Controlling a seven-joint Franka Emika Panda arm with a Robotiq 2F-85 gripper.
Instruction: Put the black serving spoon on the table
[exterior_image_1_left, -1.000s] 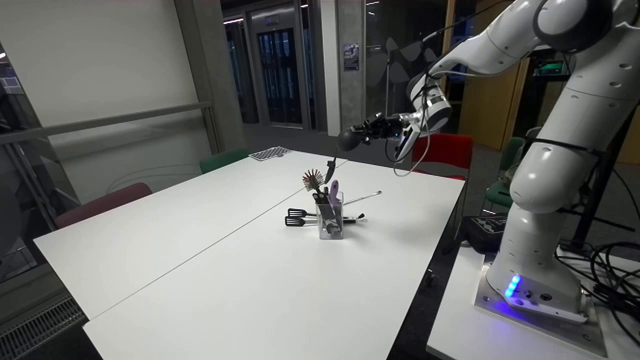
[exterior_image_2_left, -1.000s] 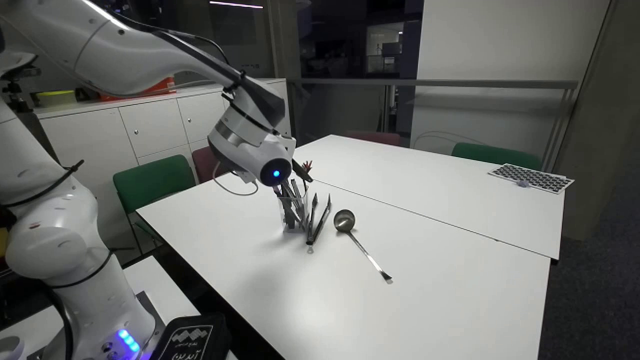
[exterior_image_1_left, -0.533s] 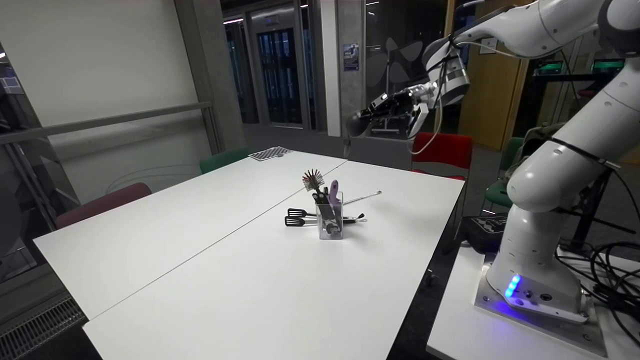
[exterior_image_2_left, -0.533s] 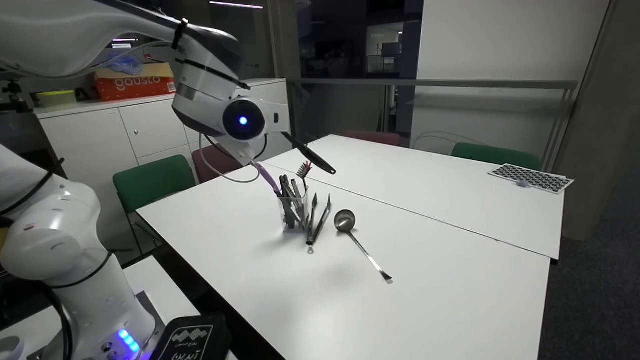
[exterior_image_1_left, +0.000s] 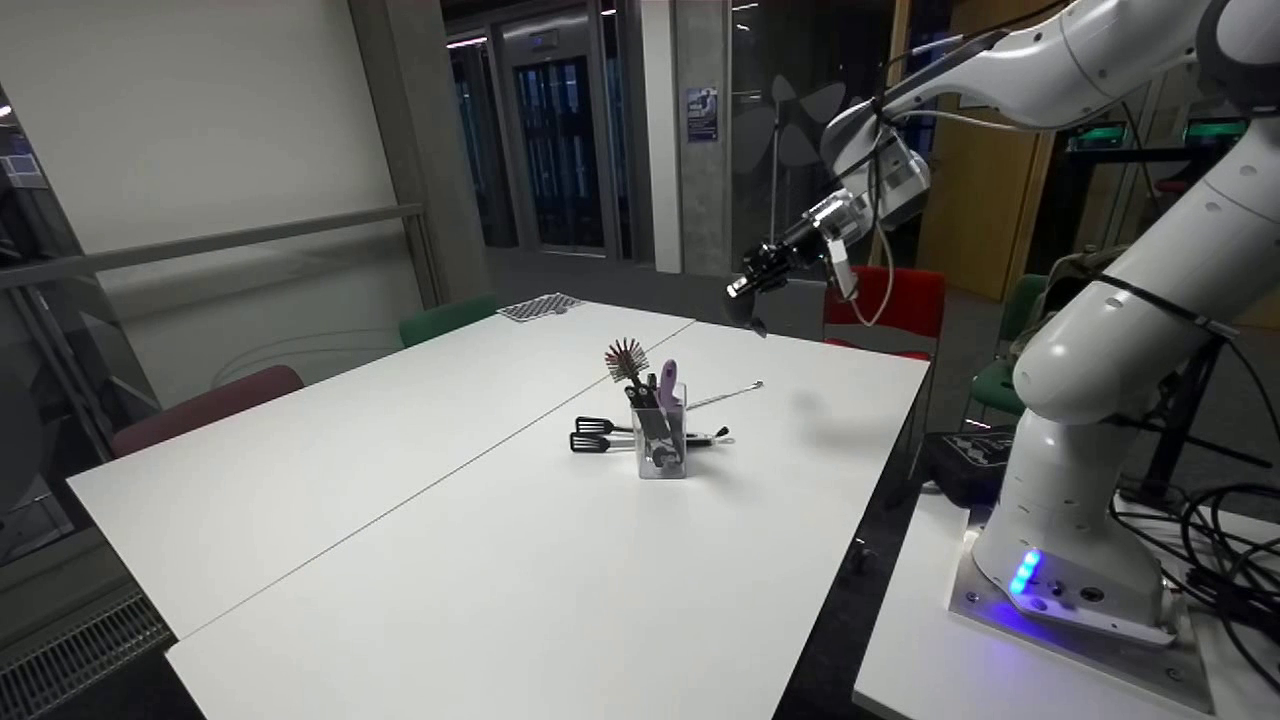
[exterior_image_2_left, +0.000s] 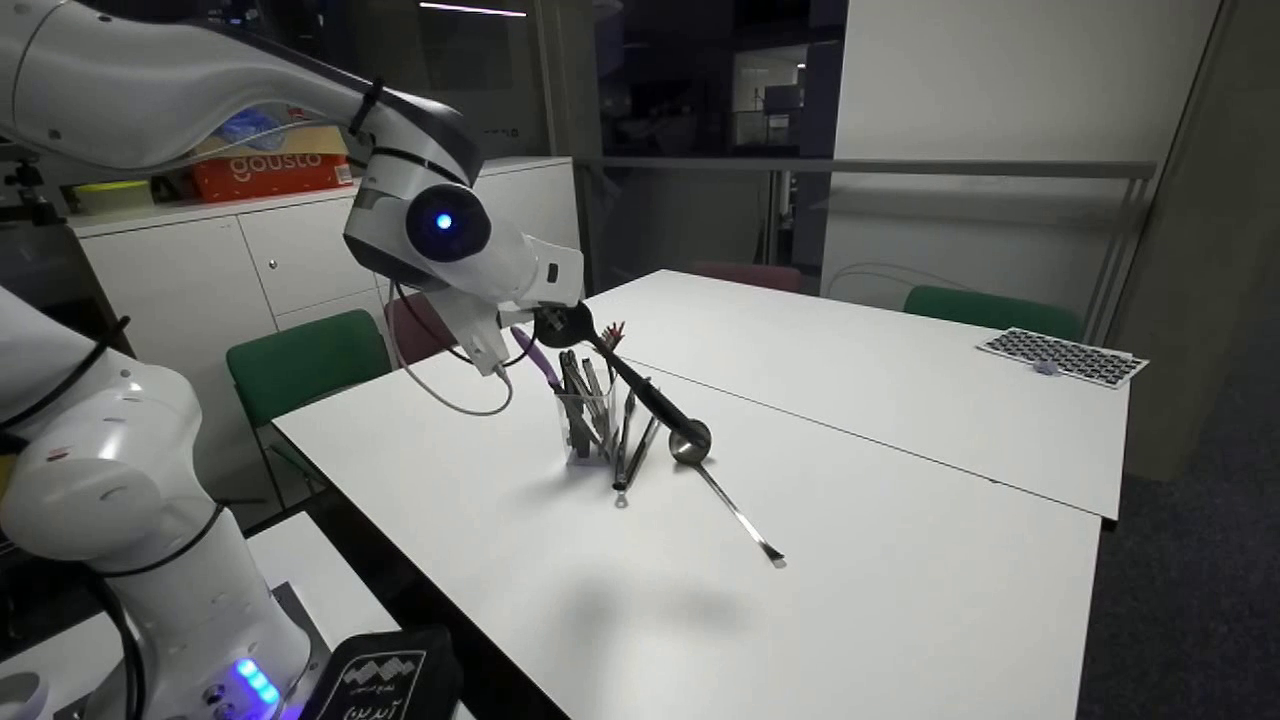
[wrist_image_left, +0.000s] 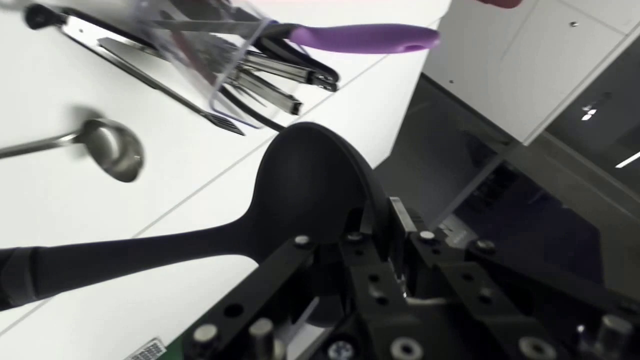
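The black serving spoon (wrist_image_left: 300, 185) is up in the air above the tabletop (exterior_image_2_left: 900, 560), held by its bowl. In the wrist view the tool (wrist_image_left: 381, 222) is narrowed on the bowl's rim, one finger on the inner side and the other on the outer, while the handle runs off past the left edge. In an exterior view the spoon is tilted, its handle sloping down away from the tool, and the handle's end overlaps the bowl of a metal ladle (wrist_image_left: 112, 152) in the line of sight; soft shadows fall on the tabletop. The ladle lies on the tabletop near a pair of tongs (exterior_image_2_left: 636, 460) with slotted black ends. Just beside the tongs a clear container (exterior_image_1_left: 678, 445) stands upright, holding a purple-handled utensil (wrist_image_left: 365, 39), a brush (exterior_image_1_left: 626, 360) with reddish bristles and other utensils (wrist_image_left: 277, 67). Well apart from these, near a corner of the tabletop, lies a white patterned panel (exterior_image_2_left: 1065, 358). Around the tabletop are a green chair (exterior_image_2_left: 305, 362), a red chair (exterior_image_1_left: 915, 305) and a burgundy chair (exterior_image_1_left: 212, 405). A black case (exterior_image_1_left: 968, 465) sits beside the foot of the white arm (exterior_image_1_left: 1085, 345), where blue lights (exterior_image_1_left: 1025, 572) glow.
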